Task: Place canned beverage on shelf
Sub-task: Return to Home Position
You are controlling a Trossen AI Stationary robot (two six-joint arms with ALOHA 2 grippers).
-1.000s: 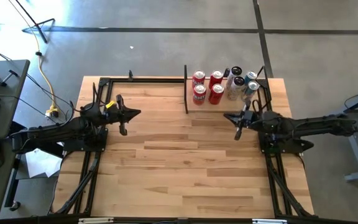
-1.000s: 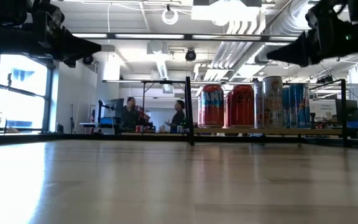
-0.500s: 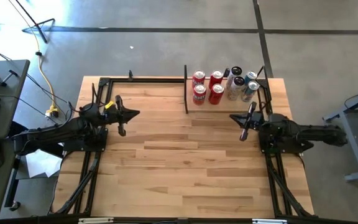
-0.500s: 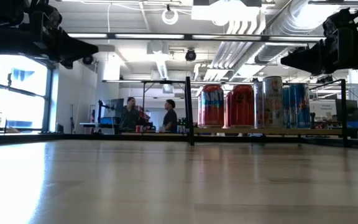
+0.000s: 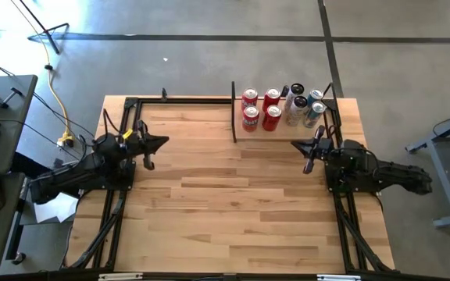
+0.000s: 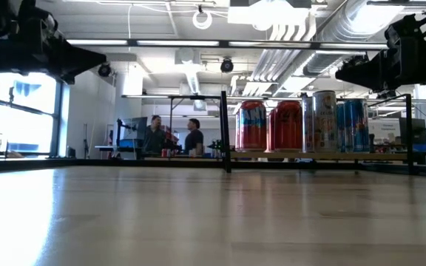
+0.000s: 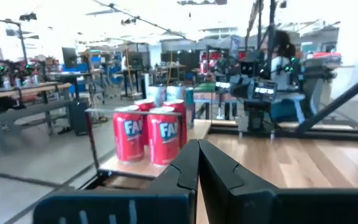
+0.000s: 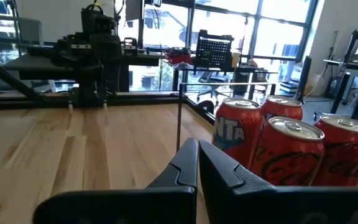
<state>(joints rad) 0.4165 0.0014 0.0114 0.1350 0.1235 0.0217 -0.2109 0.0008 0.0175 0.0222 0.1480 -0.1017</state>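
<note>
I am holding both grippers up off the table. My left gripper is pressing its fingers together on nothing, and my right gripper is doing the same. The cans are standing on the shelf, near my right gripper.

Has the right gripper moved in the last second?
Yes. In the high view the right gripper has drawn back a little to the right, away from the black post at the left end of the shelf.
</note>
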